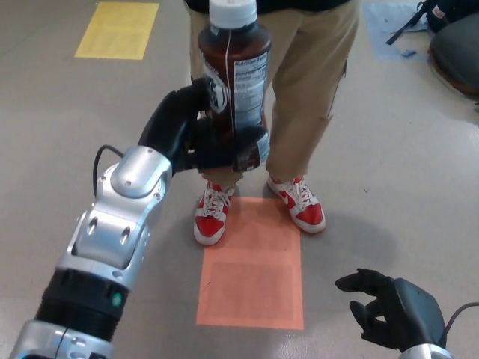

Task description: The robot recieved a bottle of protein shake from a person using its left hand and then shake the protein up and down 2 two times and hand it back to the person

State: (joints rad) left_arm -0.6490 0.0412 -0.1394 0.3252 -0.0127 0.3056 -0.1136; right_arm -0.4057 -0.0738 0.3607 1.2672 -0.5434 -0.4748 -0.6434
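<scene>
Head view
Left hand: the black left hand (206,138), on a silver forearm entering from the near left, is raised at upper centre with its fingers wrapped around the lower part of the bottle.
Bottle: the dark brown plastic protein shake bottle with a white screw cap (233,78) stands nearly upright in that grip, its cap at the top edge of the picture, a white nutrition label facing the camera; it is held in the air in front of the person's legs.
Right hand: the black right hand (389,307) sits low at the near right, fingers spread apart and slightly curled, holding nothing, well apart from the bottle.
Person: a person in tan trousers (307,82) stands at the far centre, just behind the bottle, wearing red and white sneakers (299,203).
Floor: the grey floor (389,172) carries an orange rectangular marking (253,269) at the near centre, with the sneakers at its far edge, and a yellow rectangular marking (116,30) at the far left.
</scene>
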